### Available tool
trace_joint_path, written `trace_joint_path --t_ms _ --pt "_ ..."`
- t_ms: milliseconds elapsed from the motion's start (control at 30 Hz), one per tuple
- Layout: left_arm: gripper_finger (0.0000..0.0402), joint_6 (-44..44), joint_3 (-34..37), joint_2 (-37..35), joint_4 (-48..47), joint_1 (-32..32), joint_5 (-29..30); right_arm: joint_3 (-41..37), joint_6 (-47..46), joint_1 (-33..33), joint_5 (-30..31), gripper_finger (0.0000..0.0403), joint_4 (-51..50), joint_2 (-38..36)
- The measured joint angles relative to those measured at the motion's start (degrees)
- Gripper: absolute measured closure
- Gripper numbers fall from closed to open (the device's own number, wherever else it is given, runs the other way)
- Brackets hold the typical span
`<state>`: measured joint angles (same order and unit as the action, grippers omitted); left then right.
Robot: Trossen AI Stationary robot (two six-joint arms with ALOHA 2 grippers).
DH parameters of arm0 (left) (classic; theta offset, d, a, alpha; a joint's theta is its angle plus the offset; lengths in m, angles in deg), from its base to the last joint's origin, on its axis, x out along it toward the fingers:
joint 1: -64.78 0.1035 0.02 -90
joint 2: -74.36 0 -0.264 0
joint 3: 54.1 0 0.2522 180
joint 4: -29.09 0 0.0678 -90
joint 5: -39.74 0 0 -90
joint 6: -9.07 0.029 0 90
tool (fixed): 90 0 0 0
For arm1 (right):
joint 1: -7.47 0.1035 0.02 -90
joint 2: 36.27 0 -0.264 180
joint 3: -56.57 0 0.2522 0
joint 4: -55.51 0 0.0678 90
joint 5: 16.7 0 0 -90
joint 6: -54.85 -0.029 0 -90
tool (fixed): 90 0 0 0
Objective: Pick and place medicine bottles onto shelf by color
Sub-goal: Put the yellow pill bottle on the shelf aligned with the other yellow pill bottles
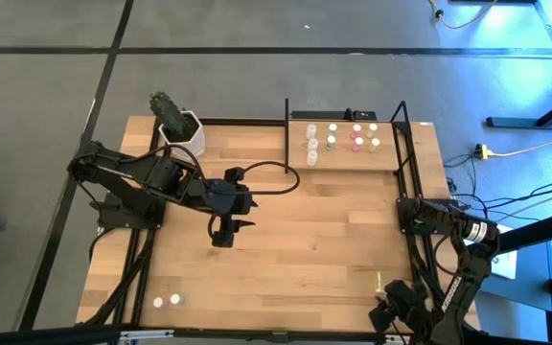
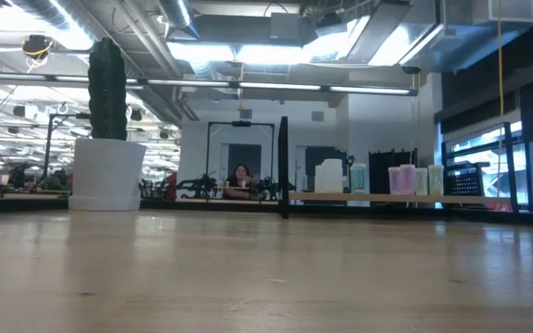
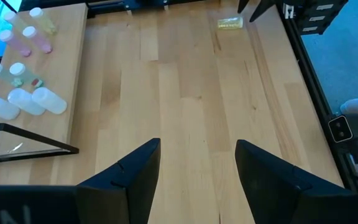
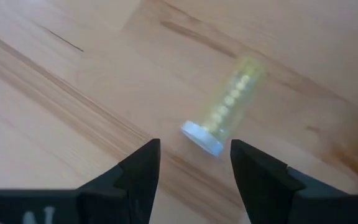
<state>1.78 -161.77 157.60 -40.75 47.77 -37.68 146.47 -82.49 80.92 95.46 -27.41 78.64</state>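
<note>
A yellowish medicine bottle (image 4: 229, 106) with a white cap lies on its side on the table near the front right edge; the high view shows it as a small pale bottle (image 1: 379, 281). My right gripper (image 4: 194, 167) hovers open just short of the cap end, touching nothing, at the table's front right corner (image 1: 385, 299). My left gripper (image 3: 197, 171) stands open and high over the middle of the table (image 1: 226, 233), with nothing between its fingers. The shelf (image 1: 353, 158) at the far right carries several white, green, pink and yellowish bottles with white caps.
A white pot with a cactus (image 1: 180, 129) stands at the far left corner. Two white bottles (image 1: 166, 301) rest near the front left edge. The shelf's thin black uprights (image 1: 287, 134) frame the board. Bare tabletop (image 1: 305, 240) lies between the arms.
</note>
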Motion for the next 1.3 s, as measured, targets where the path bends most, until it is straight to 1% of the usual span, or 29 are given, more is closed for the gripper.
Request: trace_joint_path --t_ms 67,167,300,400,667,767,867,1033,1200,1300 --pt "0.02 0.0 0.0 0.0 0.0 0.0 0.0 0.0 -0.49 0.0 2.06 0.0205 0.12 0.0" --pt "0.02 0.02 0.0 0.0 0.0 0.0 0.0 0.0 -5.31 0.19 6.1 0.0205 0.14 0.0" --pt "0.02 0.01 0.0 0.0 0.0 0.0 0.0 0.0 -13.55 0.24 6.04 0.0205 1.49 0.0" --pt "0.02 0.02 0.0 0.02 0.0 -0.02 0.0 0.02 -16.79 0.26 4.03 0.0205 2.55 0.0" --pt "0.02 0.01 0.0 0.0 0.0 0.0 0.0 0.02 -19.44 0.25 0.72 0.0203 0.6 0.0" --pt "0.02 0.0 0.0 0.0 0.0 0.0 0.0 0.02 -18.88 0.26 0.51 0.0189 0.58 0.0" --pt "0.02 0.01 0.0 0.01 0.0 0.0 0.0 0.02 -18.64 0.24 0.2 0.0166 0.39 0.0" --pt "0.02 0.0 0.0 0.0 0.0 0.0 0.0 0.02 -18.52 0.26 -1.88 0.0133 -0.8 0.0" --pt "0.02 0.01 0.0 0.0 0.0 -0.01 0.0 -0.06 -18.14 0.24 -2.22 0.0128 -0.67 0.0" --pt "0.02 0.0 0.0 0.0 0.0 0.0 0.0 -1.48 -17.97 0.17 -2.71 0.0128 0.75 -0.02"
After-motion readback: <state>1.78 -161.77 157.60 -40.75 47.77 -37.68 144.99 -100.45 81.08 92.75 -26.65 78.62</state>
